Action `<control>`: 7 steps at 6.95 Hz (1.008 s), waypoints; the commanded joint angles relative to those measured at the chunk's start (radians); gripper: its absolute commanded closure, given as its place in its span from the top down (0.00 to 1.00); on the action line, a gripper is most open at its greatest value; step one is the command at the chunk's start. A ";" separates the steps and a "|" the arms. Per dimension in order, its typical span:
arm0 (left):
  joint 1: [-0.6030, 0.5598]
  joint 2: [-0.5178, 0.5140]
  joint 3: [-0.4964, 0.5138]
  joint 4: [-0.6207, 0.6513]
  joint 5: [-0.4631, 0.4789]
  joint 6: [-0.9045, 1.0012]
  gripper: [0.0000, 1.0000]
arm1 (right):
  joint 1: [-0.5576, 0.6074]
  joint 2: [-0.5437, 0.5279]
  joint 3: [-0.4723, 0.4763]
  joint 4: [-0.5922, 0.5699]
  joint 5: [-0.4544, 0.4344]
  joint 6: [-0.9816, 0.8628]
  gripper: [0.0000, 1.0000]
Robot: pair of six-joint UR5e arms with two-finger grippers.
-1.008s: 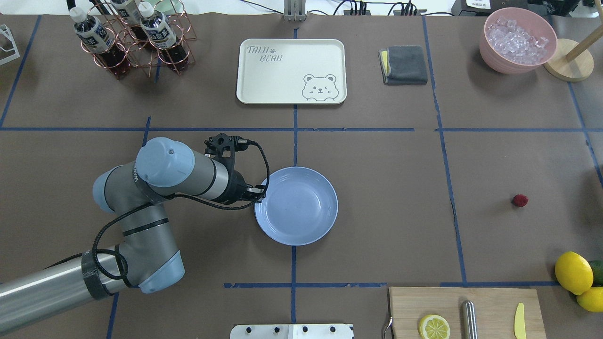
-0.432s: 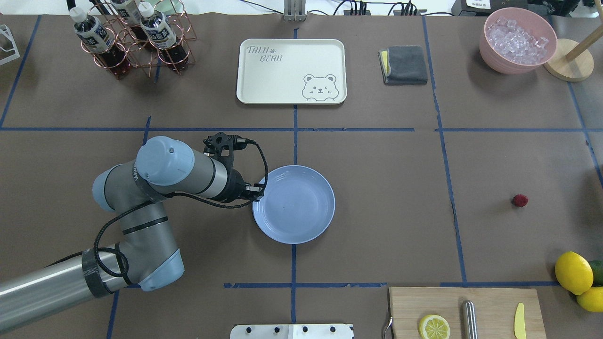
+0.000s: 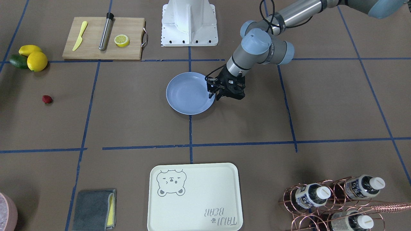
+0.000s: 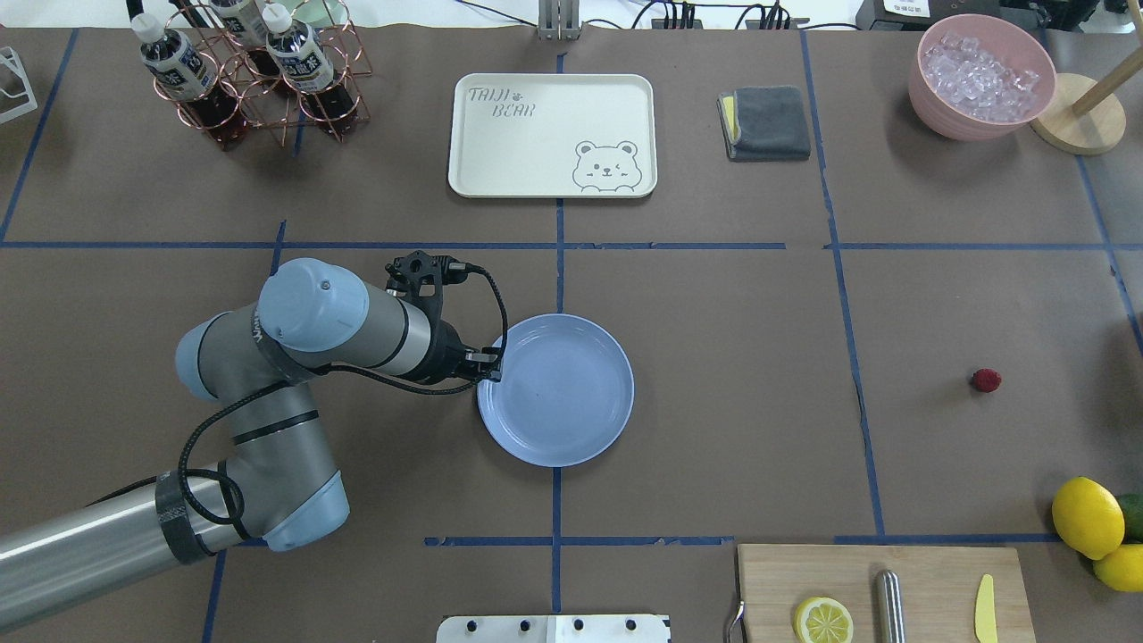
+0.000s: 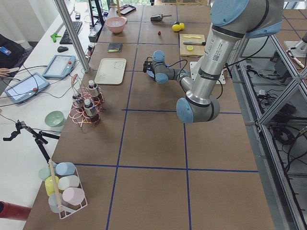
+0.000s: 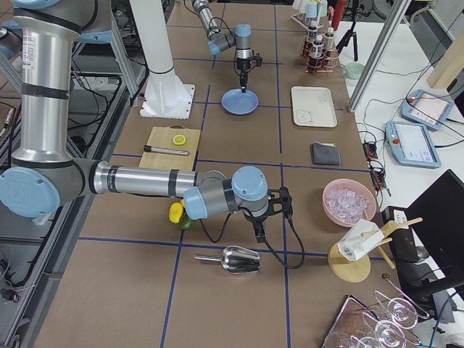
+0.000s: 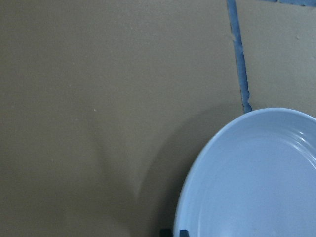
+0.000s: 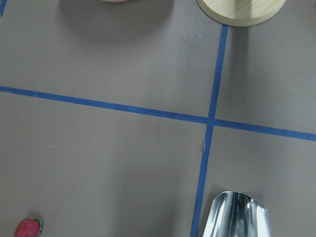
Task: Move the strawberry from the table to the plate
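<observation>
The strawberry (image 4: 986, 380) is a small dark-red berry lying alone on the brown table (image 4: 732, 357) at the right; it also shows at the bottom-left corner of the right wrist view (image 8: 28, 228). The light-blue plate (image 4: 571, 402) rests flat near the table's middle. My left gripper (image 4: 489, 368) is at the plate's left rim, opening at that rim; its dark fingertips (image 7: 169, 233) are at the plate's edge (image 7: 256, 187) in the left wrist view. My right gripper (image 6: 259, 235) shows only in the exterior right view, pointing down, and I cannot tell whether it is open or shut.
A cream bear tray (image 4: 553, 134), grey cloth (image 4: 765, 122), pink bowl of ice (image 4: 980, 76) and bottle rack (image 4: 254, 71) line the far side. Lemons (image 4: 1087, 516) and a cutting board (image 4: 880, 594) sit near right. A metal scoop (image 6: 241, 259) lies below the right gripper.
The plate has slid a little to the left with my left gripper on its rim. The strawberry has not moved.
</observation>
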 commanded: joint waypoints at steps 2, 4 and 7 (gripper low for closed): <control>-0.192 0.087 -0.039 0.066 -0.095 0.294 1.00 | -0.001 0.009 0.073 0.004 0.002 -0.018 1.00; -0.442 0.123 -0.104 0.361 -0.140 0.775 1.00 | -0.034 0.012 0.101 0.069 0.000 0.003 1.00; -0.878 0.302 -0.086 0.526 -0.290 1.185 1.00 | -0.074 0.004 0.103 0.103 0.008 0.007 1.00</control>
